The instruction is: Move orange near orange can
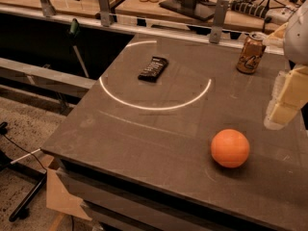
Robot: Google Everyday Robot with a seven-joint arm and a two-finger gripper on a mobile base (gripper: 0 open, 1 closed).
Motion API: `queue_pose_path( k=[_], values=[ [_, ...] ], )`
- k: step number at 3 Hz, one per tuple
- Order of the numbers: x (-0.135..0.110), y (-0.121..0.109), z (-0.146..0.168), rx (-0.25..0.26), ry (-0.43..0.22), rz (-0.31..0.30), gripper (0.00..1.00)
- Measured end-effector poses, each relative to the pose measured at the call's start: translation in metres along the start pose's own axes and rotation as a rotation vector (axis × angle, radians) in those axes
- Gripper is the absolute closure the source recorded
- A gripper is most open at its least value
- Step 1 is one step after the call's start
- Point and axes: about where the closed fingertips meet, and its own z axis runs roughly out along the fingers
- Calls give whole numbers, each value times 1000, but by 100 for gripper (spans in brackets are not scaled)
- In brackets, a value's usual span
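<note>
On a dark table (144,138), the orange (230,148) sits near the front, well apart from the orange can (250,53) at the back; the tool (285,102) hovers at right, fully open.

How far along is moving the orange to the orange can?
Nothing done: the orange sits at the front of the table, apart from the orange can at the back. In hand: the pincer hovers at the right, off the orange. Left: grasp, carry, place.
</note>
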Motion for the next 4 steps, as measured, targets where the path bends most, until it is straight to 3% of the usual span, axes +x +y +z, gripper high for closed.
queue_pose_path(
  k=[1, 2, 3, 4],
  values=[
    [0, 0, 0, 0, 0, 0, 0],
    [4, 2, -1, -7, -60, 64, 0],
    [26, 33, -26, 32, -181, 186, 0],
    [68, 92, -63, 96, -245, 288, 0]
  ],
)
